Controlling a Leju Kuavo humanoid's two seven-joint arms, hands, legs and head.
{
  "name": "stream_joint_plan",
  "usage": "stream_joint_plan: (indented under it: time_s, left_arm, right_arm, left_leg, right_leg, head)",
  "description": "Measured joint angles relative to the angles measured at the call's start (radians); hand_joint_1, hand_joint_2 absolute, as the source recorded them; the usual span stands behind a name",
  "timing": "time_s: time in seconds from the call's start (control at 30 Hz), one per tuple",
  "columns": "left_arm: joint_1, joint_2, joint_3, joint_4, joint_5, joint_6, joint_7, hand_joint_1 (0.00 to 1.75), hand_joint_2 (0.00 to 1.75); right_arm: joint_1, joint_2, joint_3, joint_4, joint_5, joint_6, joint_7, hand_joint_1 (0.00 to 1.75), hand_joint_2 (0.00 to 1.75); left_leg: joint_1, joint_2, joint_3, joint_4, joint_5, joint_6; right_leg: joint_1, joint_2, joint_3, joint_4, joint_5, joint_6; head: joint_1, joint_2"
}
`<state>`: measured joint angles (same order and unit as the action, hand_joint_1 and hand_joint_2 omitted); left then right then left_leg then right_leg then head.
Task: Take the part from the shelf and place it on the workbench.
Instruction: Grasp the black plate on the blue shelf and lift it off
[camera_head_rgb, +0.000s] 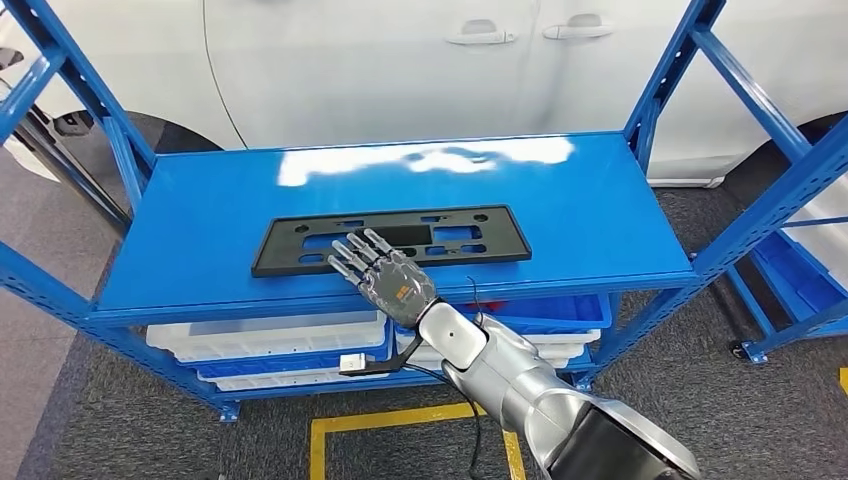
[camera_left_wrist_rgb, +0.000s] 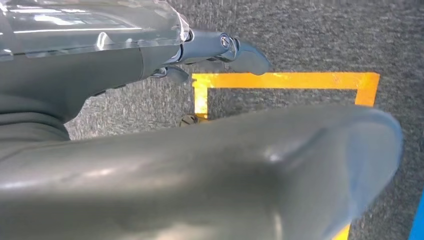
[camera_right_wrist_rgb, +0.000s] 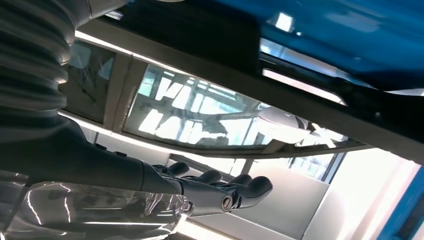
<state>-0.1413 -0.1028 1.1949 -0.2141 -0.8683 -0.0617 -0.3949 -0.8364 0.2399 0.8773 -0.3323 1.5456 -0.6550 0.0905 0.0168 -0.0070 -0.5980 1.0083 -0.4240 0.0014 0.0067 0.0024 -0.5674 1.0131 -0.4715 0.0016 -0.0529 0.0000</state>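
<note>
grey carpet with yellow tape (camera_head_rgb: 400, 420) lies under a blue shelf (camera_head_rgb: 600, 200), and a white car (camera_head_rgb: 420, 60) stands behind it. on the top board a flat black part (camera_head_rgb: 300, 245) with cutouts lies lengthwise near the front edge. the right hand (camera_head_rgb: 385, 275) reaches over its middle, fingers (camera_head_rgb: 352, 252) straight and slightly apart, holding nothing. the left hand (camera_left_wrist_rgb: 220, 50) hangs above the carpet, fingers loosely extended, empty. white bins (camera_head_rgb: 270, 340) sit on the lower level.

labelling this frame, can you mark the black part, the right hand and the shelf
part (camera_head_rgb: 470, 237): head view, on its flat right half.
right hand (camera_head_rgb: 385, 272): head view, on the back of the hand.
shelf (camera_head_rgb: 600, 200): head view, on bare blue top right of the part.
</note>
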Motion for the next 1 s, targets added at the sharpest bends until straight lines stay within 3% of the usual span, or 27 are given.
stream_joint_plan:
  time_s: [0.07,0.13,0.17,0.2,0.23,0.3,0.37,0.43,0.53,0.57,0.63,0.67,0.7,0.73,0.77,0.83,0.9,1.0]
  left_arm:
    - [-0.002,-0.001,0.000,0.000,0.001,0.000,0.000,0.00,0.00]
    - [-0.003,-0.001,0.000,0.000,0.002,0.000,-0.001,0.00,0.00]
    - [-0.004,-0.001,0.000,0.000,0.002,0.000,-0.001,0.00,0.00]
    - [-0.003,-0.001,0.000,0.000,0.003,0.000,-0.001,0.00,0.00]
    - [-0.002,-0.001,0.000,0.000,0.004,0.000,-0.001,0.00,0.00]
    - [-0.001,-0.001,0.000,0.000,0.007,0.000,-0.001,0.00,0.00]
    - [-0.002,-0.001,-0.001,0.000,0.009,0.000,-0.002,0.00,0.00]
    - [-0.002,-0.001,-0.001,0.000,0.009,0.001,-0.004,0.00,0.00]
    - [-0.002,0.001,-0.001,0.000,0.010,0.001,-0.005,0.00,0.00]
    - [-0.003,0.001,-0.001,0.000,0.010,0.001,-0.006,0.00,0.00]
    - [-0.002,0.001,-0.001,0.000,0.010,0.001,-0.006,0.00,0.00]
    - [0.000,0.001,-0.001,0.000,0.009,0.000,-0.006,0.00,0.00]
    - [0.002,0.001,-0.001,0.000,0.009,0.000,-0.006,0.00,0.00]
    - [0.004,0.001,-0.001,0.000,0.009,0.000,-0.006,0.00,0.00]
    - [0.004,0.001,-0.001,0.000,0.009,0.000,-0.006,0.00,0.00]
    - [0.004,0.001,-0.001,0.000,0.009,0.000,-0.006,0.00,0.00]
    - [0.003,0.001,-0.001,0.000,0.009,0.001,-0.006,0.00,0.00]
    - [0.003,0.001,-0.001,0.000,0.011,0.002,-0.006,0.00,0.00]
  right_arm:
    - [-0.007,0.000,-0.003,0.000,0.000,0.000,-0.005,0.00,1.75]
    - [-0.009,0.000,-0.005,0.001,0.000,0.000,-0.011,0.00,1.75]
    - [-0.007,0.000,-0.005,0.002,0.000,0.000,-0.013,0.00,1.75]
    - [-0.005,0.000,-0.005,0.004,0.000,0.000,-0.014,0.00,1.75]
    - [-0.004,0.000,-0.005,0.005,0.000,0.001,-0.014,0.00,1.75]
    - [-0.004,0.000,-0.004,0.006,0.000,0.001,-0.014,0.00,1.75]
    - [-0.006,0.001,-0.004,0.007,0.000,0.001,-0.013,0.00,1.75]
    - [-0.006,0.002,-0.004,0.008,0.000,0.002,-0.012,0.00,1.75]
    - [-0.006,0.006,-0.004,0.008,0.000,0.001,-0.010,0.00,1.75]
    - [-0.008,0.007,-0.004,0.008,0.000,0.001,-0.009,0.00,1.75]
    - [-0.006,0.010,-0.004,0.009,0.000,0.001,-0.010,0.00,1.75]
    - [-0.003,0.011,-0.004,0.010,0.000,0.001,-0.011,0.00,1.75]
    - [0.000,0.011,-0.004,0.010,0.000,0.001,-0.012,0.00,1.75]
    - [0.003,0.011,-0.004,0.011,0.000,0.001,-0.014,0.00,1.75]
    - [0.004,0.011,-0.004,0.011,0.000,0.001,-0.015,0.00,1.75]
    - [0.004,0.012,-0.004,0.011,0.000,0.000,-0.016,0.00,1.75]
    - [0.003,0.013,-0.004,0.012,0.000,0.000,-0.017,0.00,1.75]
    - [0.002,0.015,-0.003,0.011,0.000,0.000,-0.023,0.00,1.75]
  left_leg:
    - [0.004,0.000,0.005,-0.005,-0.001,0.010]
    - [0.004,0.001,0.007,-0.005,-0.006,0.016]
    - [0.003,0.001,0.008,-0.004,-0.009,0.018]
    - [0.003,0.000,0.011,-0.004,-0.013,0.018]
    - [0.003,-0.001,0.017,-0.003,-0.017,0.016]
    - [0.003,-0.003,0.032,-0.003,-0.028,0.012]
    - [0.000,-0.003,0.039,-0.002,-0.038,0.003]
    - [-0.002,-0.002,0.040,-0.003,-0.044,-0.009]
    - [0.002,0.000,0.041,0.014,-0.061,-0.025]
    - [0.003,0.001,0.024,0.053,-0.078,-0.029]
    - [0.004,0.001,-0.049,0.186,-0.124,-0.033]
    - [0.004,0.001,-0.090,0.250,-0.138,-0.034]
    - [0.004,0.001,-0.119,0.284,-0.134,-0.034]
    - [0.004,0.001,-0.128,0.275,-0.105,-0.033]
    - [0.003,0.001,-0.119,0.231,-0.063,-0.030]
    - [0.000,0.002,-0.074,0.098,0.024,-0.020]
    - [-0.006,0.003,-0.040,0.019,0.040,-0.010]
    - [-0.005,0.000,-0.022,0.000,0.019,0.003]
  right_leg:
    - [-0.003,0.000,-0.032,0.069,-0.038,0.010]
    - [-0.008,0.000,-0.108,0.209,-0.092,0.017]
    - [-0.010,0.000,-0.145,0.268,-0.106,0.019]
    - [-0.012,0.000,-0.167,0.296,-0.100,0.020]
    - [-0.013,0.000,-0.169,0.283,-0.074,0.020]
    - [-0.013,0.000,-0.120,0.154,0.012,0.013]
    - [-0.008,0.000,-0.071,0.036,0.058,0.003]
    - [-0.003,0.001,-0.058,0.004,0.052,-0.005]
    - [-0.007,0.003,-0.041,-0.009,0.044,-0.021]
    - [-0.009,0.003,-0.031,-0.014,0.041,-0.026]
    - [-0.008,0.001,-0.014,-0.017,0.029,-0.035]
    - [-0.006,0.001,-0.006,-0.017,0.022,-0.036]
    - [-0.005,0.002,0.003,-0.017,0.015,-0.037]
    - [-0.004,0.003,0.015,-0.017,0.006,-0.037]
    - [-0.002,0.004,0.027,-0.016,-0.003,-0.036]
    - [0.001,0.005,0.052,-0.016,-0.024,-0.031]
    - [0.003,0.005,0.061,-0.017,-0.037,-0.021]
    - [0.004,0.005,0.063,-0.008,-0.041,-0.008]
  head:
    - [0.000,0.000]
    - [0.000,0.000]
    - [0.000,0.000]
    - [0.000,0.000]
    - [0.000,0.000]
    - [0.000,0.000]
    - [0.000,0.000]
    - [0.000,0.000]
    - [0.000,0.000]
    - [0.000,0.000]
    - [0.000,0.000]
    - [0.000,0.000]
    - [0.000,0.000]
    - [0.000,0.000]
    - [0.000,0.000]
    - [0.000,0.000]
    - [0.000,0.000]
    - [0.000,0.000]
